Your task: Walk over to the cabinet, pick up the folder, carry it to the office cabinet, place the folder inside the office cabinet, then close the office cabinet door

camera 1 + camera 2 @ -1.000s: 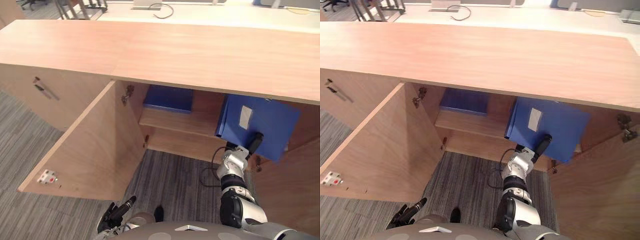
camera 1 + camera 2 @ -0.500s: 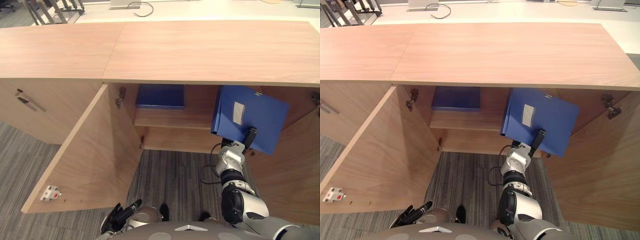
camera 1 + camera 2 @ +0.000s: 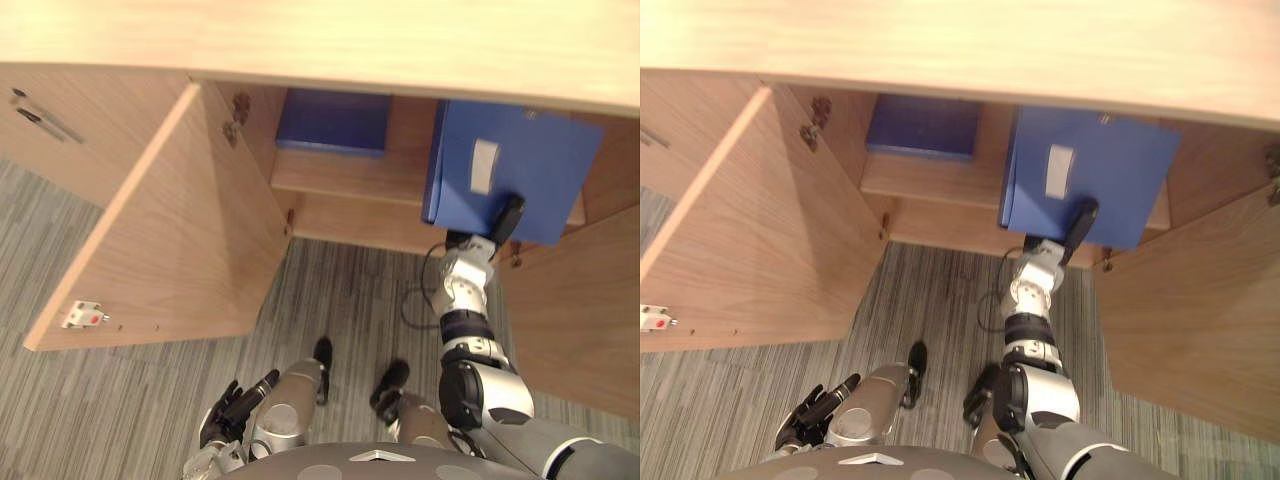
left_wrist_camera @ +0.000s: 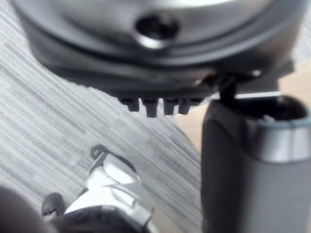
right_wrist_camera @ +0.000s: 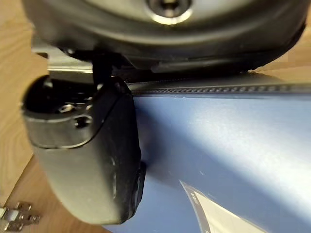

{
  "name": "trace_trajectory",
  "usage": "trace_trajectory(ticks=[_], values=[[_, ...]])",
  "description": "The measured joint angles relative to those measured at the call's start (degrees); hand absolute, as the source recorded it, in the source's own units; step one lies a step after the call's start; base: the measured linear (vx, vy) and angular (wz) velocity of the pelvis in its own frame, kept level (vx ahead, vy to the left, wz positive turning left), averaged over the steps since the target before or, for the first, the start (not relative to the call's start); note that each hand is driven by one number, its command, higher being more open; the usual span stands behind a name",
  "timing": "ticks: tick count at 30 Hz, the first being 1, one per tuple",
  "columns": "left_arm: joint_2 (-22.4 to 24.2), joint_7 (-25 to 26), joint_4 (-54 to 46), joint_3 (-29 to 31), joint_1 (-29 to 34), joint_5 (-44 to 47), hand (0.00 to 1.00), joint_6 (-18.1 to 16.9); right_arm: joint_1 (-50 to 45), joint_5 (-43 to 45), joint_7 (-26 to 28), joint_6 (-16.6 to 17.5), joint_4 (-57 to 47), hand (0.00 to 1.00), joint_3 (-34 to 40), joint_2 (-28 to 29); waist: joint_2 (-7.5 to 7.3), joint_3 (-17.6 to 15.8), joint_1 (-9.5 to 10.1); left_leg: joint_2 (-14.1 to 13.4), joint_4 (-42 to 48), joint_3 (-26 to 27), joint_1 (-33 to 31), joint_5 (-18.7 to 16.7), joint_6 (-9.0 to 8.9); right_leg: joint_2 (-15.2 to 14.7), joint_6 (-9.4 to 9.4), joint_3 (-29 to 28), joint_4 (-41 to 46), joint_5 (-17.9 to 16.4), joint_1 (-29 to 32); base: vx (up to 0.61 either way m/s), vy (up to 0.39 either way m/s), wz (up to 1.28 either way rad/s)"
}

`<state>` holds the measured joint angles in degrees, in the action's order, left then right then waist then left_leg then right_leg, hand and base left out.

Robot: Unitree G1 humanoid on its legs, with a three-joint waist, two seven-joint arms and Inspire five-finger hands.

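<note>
My right hand (image 3: 506, 222) is shut on a blue folder (image 3: 520, 165) with a white label, thumb (image 5: 87, 160) pressed on its cover (image 5: 233, 155). The folder stands upright in the right half of the open office cabinet, just under the wooden top (image 3: 350, 40), and covers the right end of the shelf (image 3: 340, 175). A second blue folder (image 3: 333, 122) lies flat on that shelf at the left. Both doors are swung open: the left door (image 3: 170, 230) and the right door (image 3: 570, 320). My left hand (image 3: 235, 408) hangs low at my side, open and holding nothing.
Striped grey carpet (image 3: 350, 300) runs between the two open doors and into the cabinet's base. A closed cabinet front with a handle (image 3: 40, 115) stands to the left of the left door, which bears a small white fitting (image 3: 82, 315) near its outer edge.
The whole view has tipped downward, so the cabinet top sits at the upper edge. The folder remains in my right hand and now stands squarer and closer under the top.
</note>
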<state>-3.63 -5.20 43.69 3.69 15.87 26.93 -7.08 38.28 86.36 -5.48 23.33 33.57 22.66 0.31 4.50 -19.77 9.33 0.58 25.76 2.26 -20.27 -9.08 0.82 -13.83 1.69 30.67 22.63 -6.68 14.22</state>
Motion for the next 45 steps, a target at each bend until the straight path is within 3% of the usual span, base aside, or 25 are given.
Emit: trace_trajectory(ticks=[3,8,13,23,25,26,30,35,45], values=[[-0.07,0.29,-2.91,-0.55,-0.06,0.32,1.0,-0.34,4.17,-0.42,-0.47,1.33,-4.2,0.0,-1.95,-0.27,0.25,-1.22,-0.21,0.02,8.23,0.44,-5.77,-3.37,0.27,-3.24,-0.31,-0.67,10.58,-5.01,6.05,-0.11,-0.003,0.07],[0.01,1.14,-6.18,-0.64,-0.41,1.76,1.0,-0.33,10.04,-0.44,-3.73,3.27,-4.88,0.0,-2.59,-2.3,0.93,-2.56,-0.34,0.89,16.31,-0.04,-13.75,-6.07,0.21,-7.03,-0.75,-0.91,20.73,-9.16,13.36,-0.12,0.032,0.16],[0.53,2.48,-6.3,-0.61,-0.94,2.06,1.0,0.02,18.56,-0.41,-6.92,3.78,-4.96,0.0,-2.14,-7.52,2.03,-3.84,-0.02,1.47,19.8,-0.45,-19.93,-6.11,0.44,-8.84,-1.51,-0.9,25.09,-10.14,19.06,-0.06,0.038,0.12],[0.78,3.21,-5.98,-0.54,-0.85,1.98,1.0,0.03,30.45,-0.41,-11.78,3.78,1.93,0.0,0.39,-16.23,2.39,-4.27,0.66,2.19,19.19,-0.87,-22.23,-5.17,0.92,-9.28,-1.81,-0.9,25.69,-10.41,21.49,0.03,0.021,0.04],[0.87,3.28,-6.02,-0.53,-1.01,1.99,1.0,-0.08,33.61,-0.41,-12.64,3.35,4.37,0.0,0.34,-19.33,2.76,-4.48,0.54,2.94,19.32,-1.4,-23.56,-4.81,0.91,-10.22,-1.8,-0.53,26.58,-10.95,22.65,0.02,0.014,0.23],[1.44,3.41,-5.96,-0.53,-1.09,2.0,1.0,-0.07,36.56,-0.41,-13.18,2.93,6.8,0.0,0.11,-22.41,3.96,-5.15,0.89,3.02,19.9,-2.01,-24.43,-4.79,0.92,-10.28,-1.91,0.07,27.06,-11.12,22.86,0.01,0.013,0.19],[1.64,4.45,-5.37,-0.38,-1.08,2.13,1.0,0.03,42.97,-0.39,-14.77,1.69,12.1,0.0,-3.68,-29.33,4.29,-5.46,1.54,3.91,19.86,-2.81,-27.54,-3.81,0.46,-11.38,-2.68,0.69,28.41,-11.86,25.92,-0.01,0.004,0.17],[1.7,5.23,-4.85,-0.31,-0.86,2.2,1.0,0.13,48.34,-0.39,-16.47,0.87,15.65,0.0,-10.17,-31.62,4.31,-5.49,1.61,4.11,20.11,-3.05,-29.61,-3.37,0.17,-11.89,-3.43,0.67,30.05,-12.59,28.24,0.0,-0.011,0.06],[2.45,6.41,-1.76,1.63,-2.36,2.19,1.0,0.86,50.02,-0.44,-19.62,-0.09,16.43,0.0,-14.29,-33.93,5.12,-7.82,1.66,4.9,27.13,-4.84,-36.7,-4.44,-1.51,-12.04,-2.96,-4.16,38.16,-16.34,35.23,-0.06,0.001,0.12]])
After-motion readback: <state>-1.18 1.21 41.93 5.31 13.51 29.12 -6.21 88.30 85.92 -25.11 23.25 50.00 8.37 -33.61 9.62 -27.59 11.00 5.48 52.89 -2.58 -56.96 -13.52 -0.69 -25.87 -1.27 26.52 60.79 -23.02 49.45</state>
